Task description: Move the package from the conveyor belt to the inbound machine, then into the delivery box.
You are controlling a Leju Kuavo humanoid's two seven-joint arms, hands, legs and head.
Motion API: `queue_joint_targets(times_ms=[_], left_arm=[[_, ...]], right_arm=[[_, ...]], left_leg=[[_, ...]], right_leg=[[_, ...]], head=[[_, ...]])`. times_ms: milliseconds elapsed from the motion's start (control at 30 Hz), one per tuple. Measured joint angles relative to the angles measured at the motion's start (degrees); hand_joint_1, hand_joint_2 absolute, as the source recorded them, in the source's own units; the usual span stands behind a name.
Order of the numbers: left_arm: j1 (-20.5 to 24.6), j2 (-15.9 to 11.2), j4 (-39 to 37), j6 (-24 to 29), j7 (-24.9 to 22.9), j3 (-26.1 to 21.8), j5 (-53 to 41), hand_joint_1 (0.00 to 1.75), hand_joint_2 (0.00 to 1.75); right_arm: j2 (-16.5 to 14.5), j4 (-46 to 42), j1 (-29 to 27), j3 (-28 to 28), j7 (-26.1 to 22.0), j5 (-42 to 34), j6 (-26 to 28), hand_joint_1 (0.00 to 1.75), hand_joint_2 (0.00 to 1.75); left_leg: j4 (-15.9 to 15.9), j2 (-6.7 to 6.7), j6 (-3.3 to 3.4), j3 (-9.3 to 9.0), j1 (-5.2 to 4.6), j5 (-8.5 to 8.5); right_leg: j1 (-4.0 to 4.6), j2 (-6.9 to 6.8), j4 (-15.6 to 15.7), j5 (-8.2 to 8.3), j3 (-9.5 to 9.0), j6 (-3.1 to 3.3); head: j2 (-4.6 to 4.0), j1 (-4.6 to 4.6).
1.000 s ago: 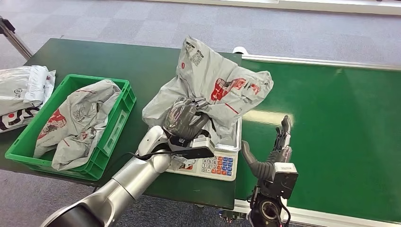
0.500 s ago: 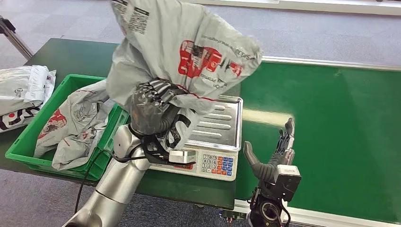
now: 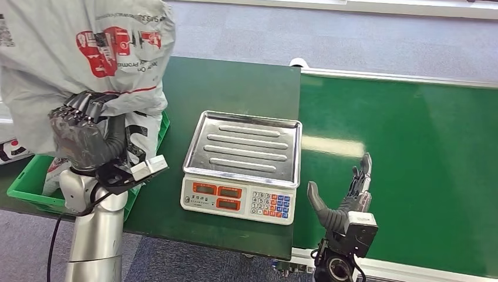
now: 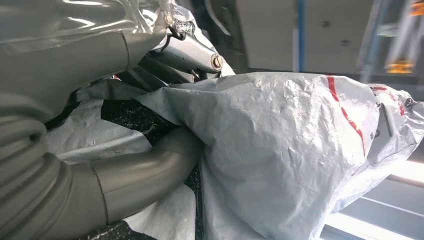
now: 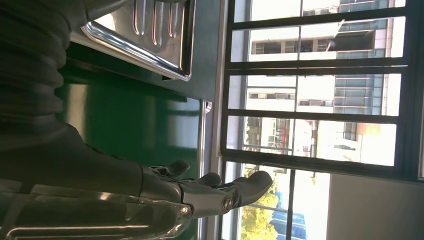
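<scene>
My left hand (image 3: 88,138) grips the grey package (image 3: 88,64), held up above the green crate (image 3: 32,176) at the table's left edge. I see another bag (image 3: 56,170) lying in that crate. The scale (image 3: 241,158) sits bare beside the green conveyor belt (image 3: 411,164), where my right hand (image 3: 343,202) hovers, fingers spread, holding nothing

The robot's left arm (image 3: 94,235) stands nearly upright at the lower left of the head view, its silver forearm rising to a dark left hand (image 3: 85,138) whose fingers are curled tight into the grey package (image 3: 82,59) held aloft above it. The right hand (image 3: 343,197) is raised at the lower right with palm turned inward, thumb jutting out to the side and fingers extended and apart, holding nothing
</scene>
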State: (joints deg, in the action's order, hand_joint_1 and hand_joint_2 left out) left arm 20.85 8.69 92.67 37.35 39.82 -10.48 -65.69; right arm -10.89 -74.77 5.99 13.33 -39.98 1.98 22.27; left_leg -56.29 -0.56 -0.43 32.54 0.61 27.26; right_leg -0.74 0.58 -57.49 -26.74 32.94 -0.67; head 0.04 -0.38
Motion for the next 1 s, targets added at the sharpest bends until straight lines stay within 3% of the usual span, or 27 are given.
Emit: queue_joint_targets(times_ms=[467,533,700,767,867,1000], left_arm=[[-1.19,1.11,2.07,0.0,-0.78,-12.52,-7.46,1.75,1.75],[-1.23,1.16,0.69,0.0,-5.47,-13.73,-10.02,1.75,1.75],[-2.44,-2.18,-6.58,-0.89,-30.25,-12.2,-14.25,1.75,1.75],[-2.87,-4.1,-9.42,-2.51,-36.89,-10.26,-14.66,1.75,1.75],[-2.99,-6.33,-12.46,-4.86,-41.4,-7.87,-14.1,1.75,1.75],[-2.99,-8.25,-14.71,-6.49,-43.42,-6.29,-13.31,1.72,1.75]], right_arm=[[0.0,-1.25,-1.16,-0.3,0.0,0.99,-0.19,0.0,1.75],[0.0,-1.53,-1.42,-0.28,0.03,0.94,-0.06,0.0,1.75],[0.01,-2.44,-2.03,-0.27,0.59,1.09,0.01,0.0,1.75],[0.05,-2.81,-2.06,-0.28,0.89,1.21,0.05,0.0,1.75],[0.13,-3.36,-2.11,-0.29,1.21,1.28,0.13,0.0,1.75],[0.2,-3.85,-2.3,-0.33,1.61,1.35,0.17,0.0,1.75]], left_leg=[[0.0,-0.01,0.0,-0.02,0.0,0.0],[0.0,0.0,0.0,-0.02,-0.01,0.0],[0.0,0.01,-0.01,-0.04,0.01,0.0],[0.0,0.0,-0.01,-0.04,0.02,-0.01],[0.0,0.03,-0.01,-0.03,0.02,-0.01],[0.0,0.06,-0.01,-0.03,0.0,0.0]], right_leg=[[0.0,0.0,0.0,0.0,0.01,0.0],[-0.01,0.0,0.0,0.0,0.01,0.0],[0.01,0.01,0.0,0.0,0.03,0.0],[0.02,0.0,0.0,0.0,0.02,0.01],[0.02,0.02,0.0,0.0,0.01,0.01],[0.0,0.03,0.0,0.0,0.01,0.01]], head=[[0.0,0.0],[0.0,0.0],[0.0,-0.02],[0.0,-0.01],[0.0,0.0],[0.0,0.0]])
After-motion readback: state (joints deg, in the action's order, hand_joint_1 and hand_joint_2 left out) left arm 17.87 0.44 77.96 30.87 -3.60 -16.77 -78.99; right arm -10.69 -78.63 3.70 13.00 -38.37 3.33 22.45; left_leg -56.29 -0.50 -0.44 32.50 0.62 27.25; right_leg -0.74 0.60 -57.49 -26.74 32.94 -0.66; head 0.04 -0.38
